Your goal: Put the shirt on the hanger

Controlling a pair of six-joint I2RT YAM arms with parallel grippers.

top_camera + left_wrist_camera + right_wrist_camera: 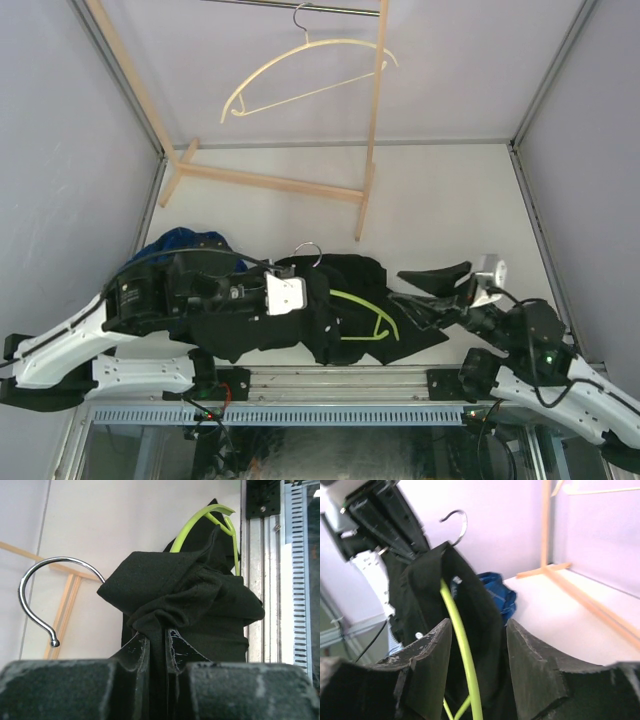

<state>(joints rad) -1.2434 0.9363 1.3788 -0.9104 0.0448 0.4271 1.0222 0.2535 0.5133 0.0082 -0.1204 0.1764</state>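
Observation:
The black shirt (300, 320) lies bunched at the near table edge, draped over the lime-green hanger (375, 318), whose metal hook (310, 250) sticks out at the far side. My left gripper (300, 295) is shut on a fold of the shirt (185, 595) just below the hook (35, 590); one hanger arm (197, 522) pokes out beyond the cloth. My right gripper (415, 292) is open at the shirt's right side. In the right wrist view its fingers (477, 645) straddle the green hanger arm (460, 640) and the black cloth (480, 610) without closing on them.
A blue plaid shirt (185, 242) lies behind the left arm and also shows in the right wrist view (495, 592). A wooden rack (270, 182) stands at the back with a cream hanger (300, 70) on its rail. The aluminium table rail (340, 380) runs along the near edge.

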